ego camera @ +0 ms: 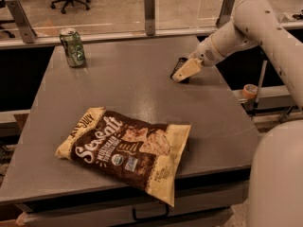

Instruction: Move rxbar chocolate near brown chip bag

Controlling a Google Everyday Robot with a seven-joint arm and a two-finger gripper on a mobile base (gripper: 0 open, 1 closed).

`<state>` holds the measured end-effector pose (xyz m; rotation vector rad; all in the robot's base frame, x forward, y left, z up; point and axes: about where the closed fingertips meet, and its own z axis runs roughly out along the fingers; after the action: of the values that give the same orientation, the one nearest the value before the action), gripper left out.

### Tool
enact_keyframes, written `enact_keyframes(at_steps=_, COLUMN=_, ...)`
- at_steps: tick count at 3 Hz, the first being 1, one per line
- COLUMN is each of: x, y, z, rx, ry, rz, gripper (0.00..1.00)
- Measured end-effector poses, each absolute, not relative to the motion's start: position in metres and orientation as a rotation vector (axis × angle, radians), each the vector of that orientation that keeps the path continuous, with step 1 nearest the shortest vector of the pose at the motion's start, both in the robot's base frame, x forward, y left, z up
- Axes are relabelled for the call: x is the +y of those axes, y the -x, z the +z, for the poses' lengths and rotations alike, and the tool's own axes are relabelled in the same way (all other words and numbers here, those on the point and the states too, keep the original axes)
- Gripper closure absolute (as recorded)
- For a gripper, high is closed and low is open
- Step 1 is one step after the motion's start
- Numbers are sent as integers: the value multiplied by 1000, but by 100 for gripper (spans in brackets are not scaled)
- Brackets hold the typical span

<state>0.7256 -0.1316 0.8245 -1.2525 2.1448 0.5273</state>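
Observation:
The rxbar chocolate [178, 64] is a small black bar lying on the grey table [123, 86] at the far right. My gripper [185, 71] reaches in from the right and sits right at the bar, covering its near end. The brown chip bag [125, 148] lies flat at the table's front middle, well apart from the bar and the gripper.
A green can [73, 47] stands upright at the table's back left. A glass barrier with metal posts [149, 13] runs along the back edge. An orange roll [249, 91] sits on a ledge right of the table. My base [279, 178] fills the lower right.

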Motion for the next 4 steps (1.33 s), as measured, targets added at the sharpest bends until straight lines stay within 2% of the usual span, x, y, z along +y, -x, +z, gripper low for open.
enact_keyframes(at_steps=2, x=-132, y=-725, z=829, rx=2144, ry=1252, rz=530, gripper=87)
enact_keyframes(at_steps=3, x=-132, y=-725, z=831, rx=2144, ry=1252, rz=530, gripper=100)
enact_keyframes(at_steps=4, x=-132, y=-724, z=837, rx=2130, ry=1256, rz=524, gripper=100)
